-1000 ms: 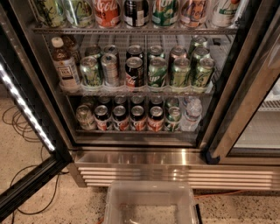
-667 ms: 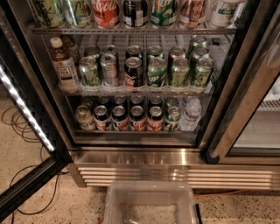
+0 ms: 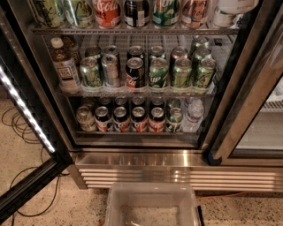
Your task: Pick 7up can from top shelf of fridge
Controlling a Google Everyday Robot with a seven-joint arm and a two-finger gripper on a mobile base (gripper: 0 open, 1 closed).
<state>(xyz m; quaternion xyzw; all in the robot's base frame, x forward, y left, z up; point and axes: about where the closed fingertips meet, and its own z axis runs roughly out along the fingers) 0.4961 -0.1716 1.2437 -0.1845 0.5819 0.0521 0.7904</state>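
Observation:
The fridge (image 3: 146, 161) stands open in front of me, with silver wire racks and a ribbed steel base. The highest rack in view (image 3: 132, 31) carries a row of drinks cut off by the frame's top edge. Two pale cans with green print (image 3: 80, 12) stand at its left; neither is the white 7up can. Beside them are a red Coca-Cola can (image 3: 106, 12), a dark can (image 3: 136, 12) and a mostly green 7up can (image 3: 166, 12). The gripper is not in view.
The open glass door (image 3: 26, 114) with a lit strip swings out at the left. Two lower racks hold several cans and bottles (image 3: 65, 66). A clear plastic bin (image 3: 151, 207) sits on the floor before the base. Cables (image 3: 17, 128) lie at the left. Another cooler door (image 3: 261, 123) is at the right.

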